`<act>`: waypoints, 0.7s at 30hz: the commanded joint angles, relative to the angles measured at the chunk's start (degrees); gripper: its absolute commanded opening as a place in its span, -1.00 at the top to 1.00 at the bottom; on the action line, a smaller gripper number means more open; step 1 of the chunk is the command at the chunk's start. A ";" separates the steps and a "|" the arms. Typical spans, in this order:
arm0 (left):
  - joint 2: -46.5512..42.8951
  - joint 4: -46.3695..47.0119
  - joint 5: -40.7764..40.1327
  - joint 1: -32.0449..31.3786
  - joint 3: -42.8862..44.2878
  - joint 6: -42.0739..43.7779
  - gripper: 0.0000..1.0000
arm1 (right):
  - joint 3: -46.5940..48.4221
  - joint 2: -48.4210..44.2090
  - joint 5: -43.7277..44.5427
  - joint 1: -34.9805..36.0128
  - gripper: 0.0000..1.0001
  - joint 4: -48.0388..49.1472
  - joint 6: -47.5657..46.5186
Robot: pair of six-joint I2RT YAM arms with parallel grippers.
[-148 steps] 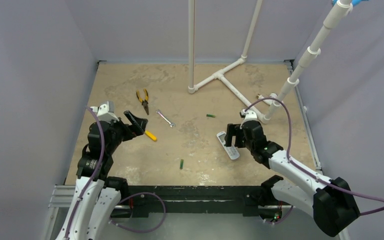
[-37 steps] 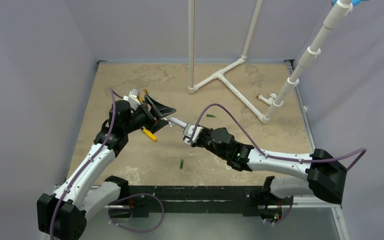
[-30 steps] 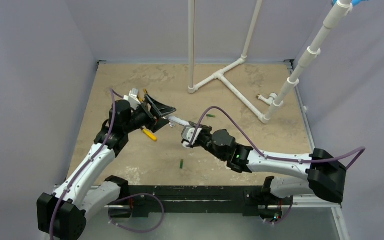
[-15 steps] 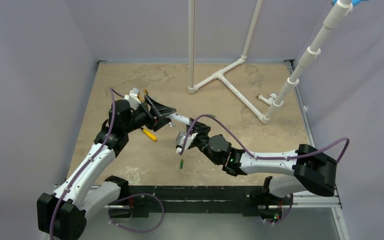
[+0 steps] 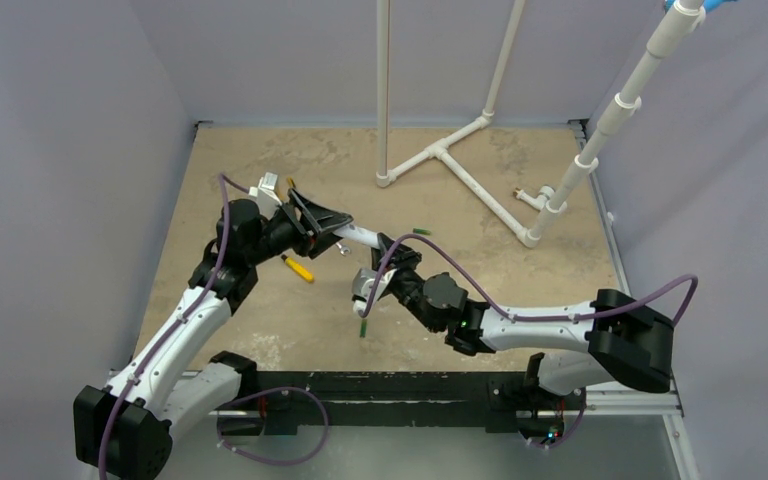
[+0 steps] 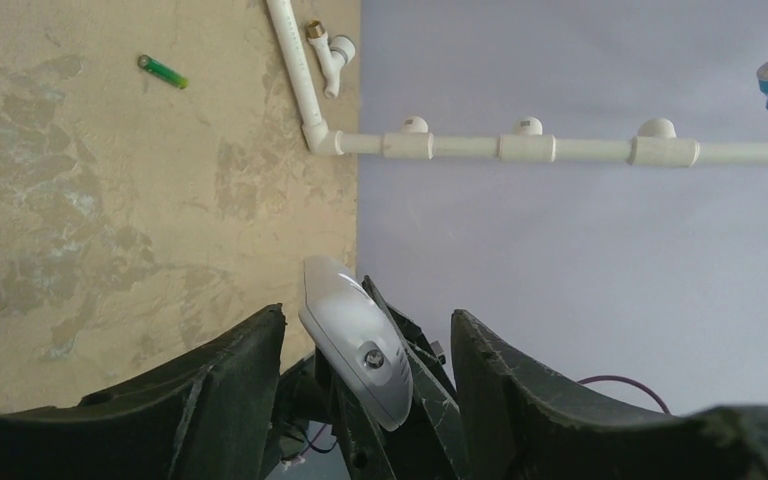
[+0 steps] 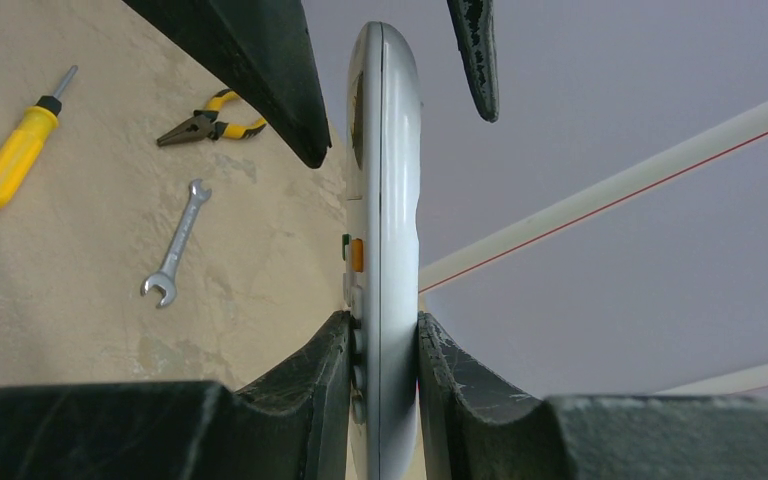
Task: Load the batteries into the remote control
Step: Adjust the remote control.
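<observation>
Seen from above, two robot arms meet over the middle of a sandy-coloured bench. The right gripper has its fingers pressed against both faces of the white remote control, holding it edge-on and clear of the bench. The right wrist view shows grey buttons and one orange button along the remote's edge.

The left gripper is at the remote's far end, its dark fingers spread on either side of it with a gap on each side, touching nothing.

One green battery lies on the bench just beyond the right gripper. The second battery lies nearer the arm bases.

A silver wrench, yellow-handled pliers and a yellow screwdriver lie to the left. White pipes stand at the back.
</observation>
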 commanded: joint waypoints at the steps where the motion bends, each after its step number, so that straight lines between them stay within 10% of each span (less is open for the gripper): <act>1: -0.17 3.64 1.25 -0.46 1.37 -0.85 -0.16 | 1.11 -0.05 0.58 0.63 1.00 5.64 -1.76; 21: 0.82 4.85 2.07 -0.73 1.10 -1.39 0.06 | 3.26 2.45 0.28 1.72 1.00 7.93 -5.40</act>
